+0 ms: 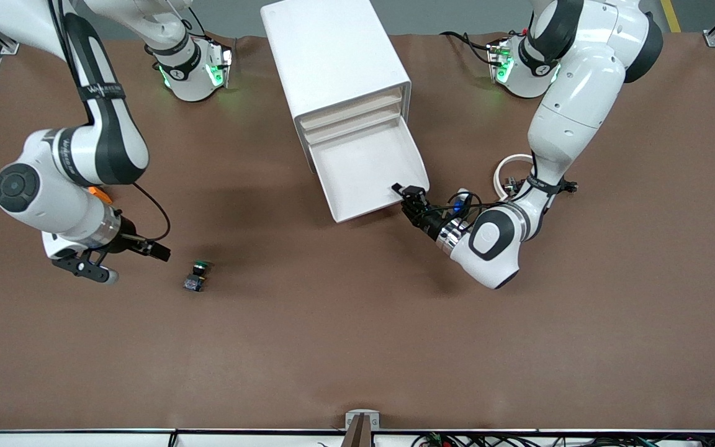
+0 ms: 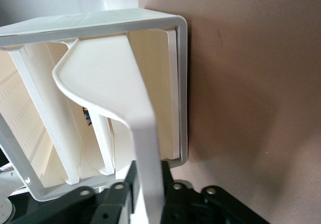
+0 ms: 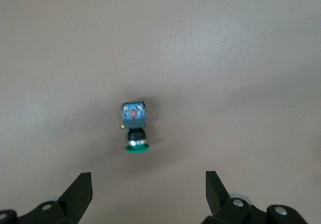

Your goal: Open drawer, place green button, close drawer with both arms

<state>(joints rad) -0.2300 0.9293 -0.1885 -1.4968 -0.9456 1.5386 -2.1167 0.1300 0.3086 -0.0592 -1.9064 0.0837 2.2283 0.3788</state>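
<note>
Two arms are at work over the brown table [image 1: 357, 347]. One drawer [image 1: 364, 167], the lowest of the white cabinet [image 1: 332, 62], stands pulled out, and the left claw [image 1: 408, 194] is opening to let go of the corner of its front lip. The button [image 1: 196, 277] lies on its side on the table, well apart from the cabinet, toward the right arm's end. The right claw [image 1: 123, 262] hovers just beside the button, its fingers [image 3: 80, 190] spread wide, touching nothing.

Brown table [image 1: 357, 347]: cabinet [image 1: 326, 56], button [image 1: 196, 277], ring [image 1: 512, 171].
</note>
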